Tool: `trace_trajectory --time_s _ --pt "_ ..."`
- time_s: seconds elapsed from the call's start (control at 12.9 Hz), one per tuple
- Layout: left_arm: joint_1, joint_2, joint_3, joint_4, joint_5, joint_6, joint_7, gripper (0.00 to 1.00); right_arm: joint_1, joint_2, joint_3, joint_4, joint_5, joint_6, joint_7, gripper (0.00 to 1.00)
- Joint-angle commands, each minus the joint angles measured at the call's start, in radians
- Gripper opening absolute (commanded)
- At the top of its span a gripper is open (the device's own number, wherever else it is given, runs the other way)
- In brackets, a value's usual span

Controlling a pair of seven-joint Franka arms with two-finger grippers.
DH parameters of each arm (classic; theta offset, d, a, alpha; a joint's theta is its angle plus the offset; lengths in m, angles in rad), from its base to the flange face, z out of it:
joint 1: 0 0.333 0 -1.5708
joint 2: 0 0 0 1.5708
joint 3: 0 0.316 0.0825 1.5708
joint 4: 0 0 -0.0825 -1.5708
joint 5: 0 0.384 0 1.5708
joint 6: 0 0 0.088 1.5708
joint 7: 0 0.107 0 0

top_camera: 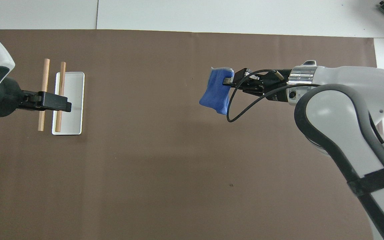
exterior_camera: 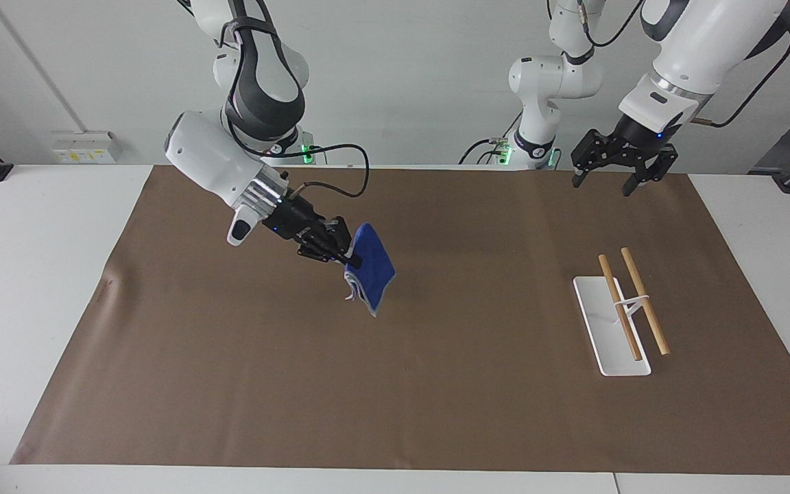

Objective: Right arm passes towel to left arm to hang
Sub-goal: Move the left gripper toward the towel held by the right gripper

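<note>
The blue towel (exterior_camera: pixel 371 271) (top_camera: pixel 217 92) hangs in the air over the brown mat, pinched at its upper edge by my right gripper (exterior_camera: pixel 348 259) (top_camera: pixel 227 81), which is shut on it. The right arm (exterior_camera: pixel 220 161) stretches out from its end of the table toward the middle. My left gripper (exterior_camera: pixel 609 175) is open and held high above the mat, at the left arm's end. In the overhead view the left gripper (top_camera: pixel 66 104) covers part of the rack.
A white tray (exterior_camera: pixel 607 329) (top_camera: pixel 73 83) with two wooden rods (exterior_camera: pixel 644 300) (top_camera: pixel 45 80) joined by a white band lies on the brown mat (exterior_camera: pixel 436 384) at the left arm's end. A black cable (top_camera: pixel 235 110) loops from the right wrist.
</note>
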Motion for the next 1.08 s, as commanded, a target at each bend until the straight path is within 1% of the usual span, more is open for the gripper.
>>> trace_trajectory --time_s 0.0,0.15,0.23,0.39,0.54,0.7,1.01 --pt "-0.053 -0.030 0.007 -0.113 -0.123 0.152 -0.210 1.00 0.054 0.016 0.026 0.015 0.144 0.101 -0.017 0.00" --pt "-0.102 -0.027 0.006 -0.185 -0.233 0.293 -0.411 1.00 0.123 0.022 0.026 0.018 0.299 0.178 -0.015 0.00" --pt "-0.125 -0.028 0.006 -0.220 -0.278 0.360 -0.485 1.00 0.138 0.024 0.026 0.018 0.336 0.181 -0.015 0.00" --pt "-0.161 -0.025 0.006 -0.276 -0.368 0.472 -0.620 1.00 0.169 0.027 0.026 0.017 0.341 0.181 -0.015 0.00" --pt "-0.182 -0.016 0.006 -0.317 -0.464 0.558 -0.699 1.00 0.184 0.027 0.026 0.017 0.341 0.181 -0.017 0.00" --pt "-0.216 -0.004 0.006 -0.375 -0.527 0.656 -0.733 1.00 0.186 0.027 0.027 0.017 0.330 0.170 -0.024 0.00" --pt "-0.271 -0.004 0.005 -0.488 -0.732 0.881 -0.774 1.00 0.189 0.025 0.026 0.017 0.321 0.167 -0.035 0.00"
